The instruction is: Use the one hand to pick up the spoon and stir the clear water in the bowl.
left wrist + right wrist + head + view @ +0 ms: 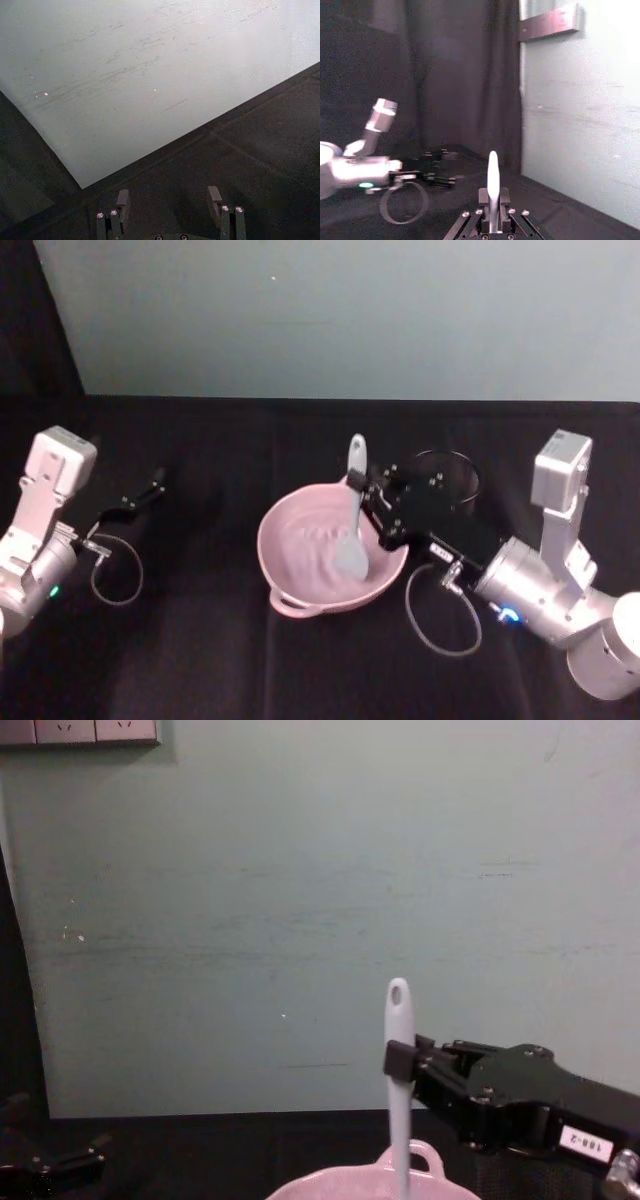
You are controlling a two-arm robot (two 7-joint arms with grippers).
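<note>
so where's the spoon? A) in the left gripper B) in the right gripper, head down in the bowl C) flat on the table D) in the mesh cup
B: right gripper is shut on the spoon handle, head down in the pink bowl; left gripper sits open at far left.

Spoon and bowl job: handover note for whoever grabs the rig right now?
Right gripper: shut on the spoon handle, at the far right rim of the bowl.
Left gripper: open, holding nothing, parked on the left, away from the bowl.
Spoon: roughly upright, head down inside the bowl.
Done: pick-up, spoon placed in the bowl.
Left: the stirring; how far along it is cannot be told.
</note>
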